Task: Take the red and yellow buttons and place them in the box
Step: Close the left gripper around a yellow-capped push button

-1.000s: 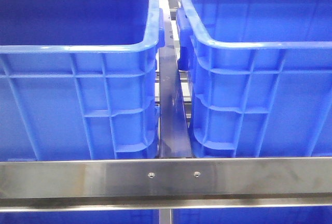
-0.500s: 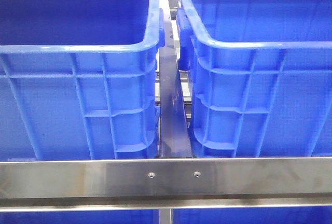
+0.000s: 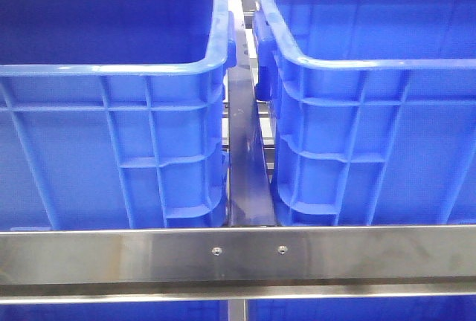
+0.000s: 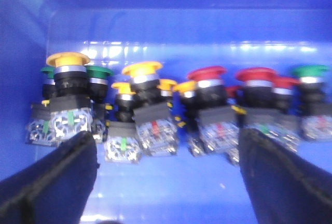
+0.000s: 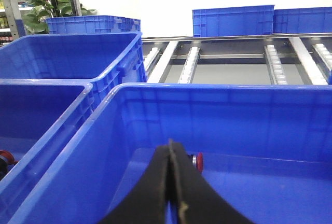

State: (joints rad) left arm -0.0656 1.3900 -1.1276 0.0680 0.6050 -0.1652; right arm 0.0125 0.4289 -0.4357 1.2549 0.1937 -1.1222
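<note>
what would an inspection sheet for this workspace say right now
surface: steel rail across the front, roller conveyor tracks behind
job's things: red buttons and yellow buttons lie in a row on a crate floor; a red piece sits in another crate
clutter: green buttons mixed into the row
grippers: left gripper open above the row, holding nothing; right gripper shut, fingers together, over a blue crate
cables: nothing seen
surroundings: two big blue crates side by side, more stacked behind, a plant
</note>
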